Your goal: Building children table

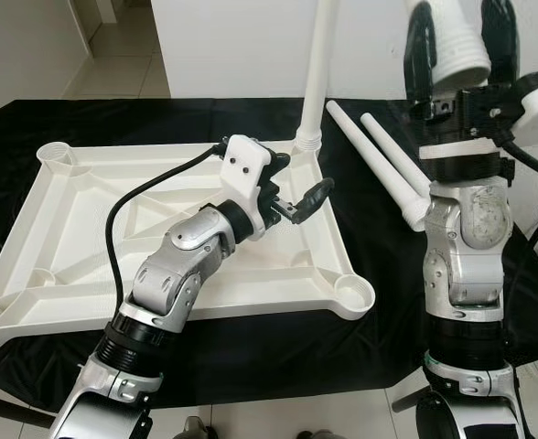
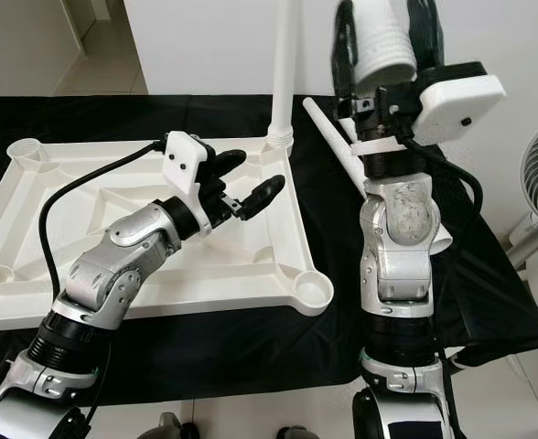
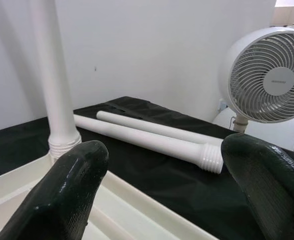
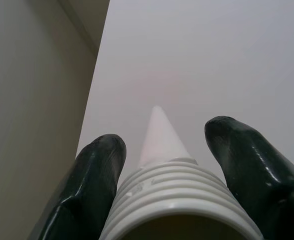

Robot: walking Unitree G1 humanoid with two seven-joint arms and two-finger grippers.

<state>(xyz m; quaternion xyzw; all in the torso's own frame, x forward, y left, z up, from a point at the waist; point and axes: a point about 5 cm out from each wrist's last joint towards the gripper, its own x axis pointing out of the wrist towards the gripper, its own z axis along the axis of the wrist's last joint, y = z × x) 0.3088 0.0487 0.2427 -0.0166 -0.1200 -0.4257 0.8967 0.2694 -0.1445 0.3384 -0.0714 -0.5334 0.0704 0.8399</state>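
Two silver arms reach out over a table covered with a black cloth [image 1: 251, 357]. On the cloth lies a big white plastic table top [image 1: 86, 229], flipped upside down so its ribs and round corner sockets face up.

One white leg [image 1: 317, 73] already stands straight up in the far corner socket, on the robot's right side of the top. The near right socket [image 1: 353, 294] has no leg in it. Two more white legs [image 1: 383, 165] lie flat on the cloth, side by side, just to the right of the table top.

The left gripper [image 1: 296, 187] hangs over the right part of the table top, near the standing leg. Its two black fingers [image 3: 67, 195] are spread wide, and they hold nothing.

The right gripper [image 1: 461, 41] is raised up high on the right side. Its fingers press on both sides of a fourth white leg [image 2: 386, 41], close to the ridged screw end. That ridged end points toward the wrist camera, and the rest of the leg points up and away toward the white wall.

A white fan [image 3: 267, 80] stands beyond the table edge on the right.
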